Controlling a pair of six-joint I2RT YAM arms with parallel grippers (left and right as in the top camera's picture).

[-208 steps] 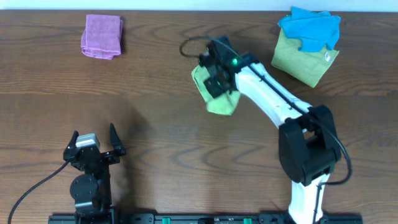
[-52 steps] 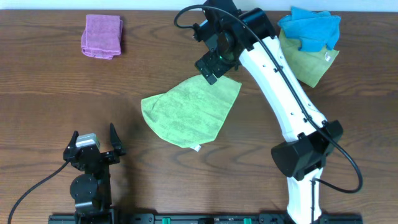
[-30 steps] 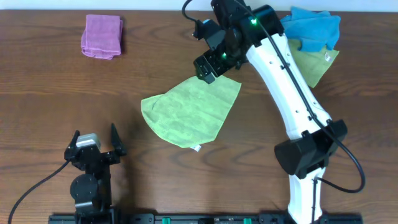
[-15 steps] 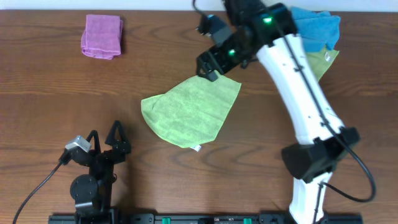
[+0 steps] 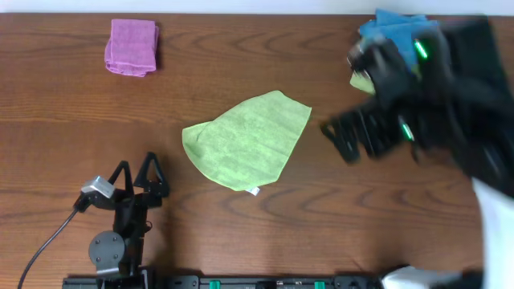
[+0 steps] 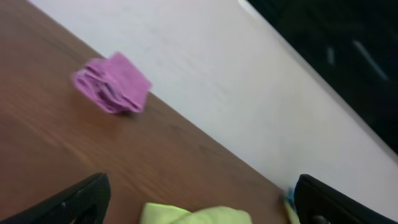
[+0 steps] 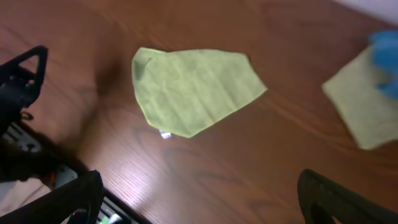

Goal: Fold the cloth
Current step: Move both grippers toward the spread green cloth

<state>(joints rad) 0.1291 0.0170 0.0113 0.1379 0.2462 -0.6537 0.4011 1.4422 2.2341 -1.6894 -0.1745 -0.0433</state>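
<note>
1. Near edge, left: the left claw (image 5: 136, 167) stands spread wide with nothing between its fingers. It is well short of the cloth, which leaves the middle of the counter (image 5: 265, 241) free.
2. Middle of the counter: the cloth (image 5: 245, 140) lies partly doubled over on itself, a rough wedge with its white tag (image 5: 254, 191) on the near edge. Nothing touches it. Lying like this, its corners are exposed for a pinch; I judge the fold not yet begun.
3. Bare wood rings the cloth on every side, widest toward the near and left edges, so a corner can be swept across freely.
4. Right side: the right claw (image 7: 202, 199) is spread too and empty in its wrist view. The overhead view is smeared there, so it only seems to hover beside the cloth's right corner, apart from it.
5. Far edge: a folded pink cloth (image 5: 131, 46) sits near the left corner. A blue cloth (image 5: 393, 28) overlaps a dull yellow-green cloth (image 7: 364, 102) near the right corner. All three lie well apart from the folding area.
</note>
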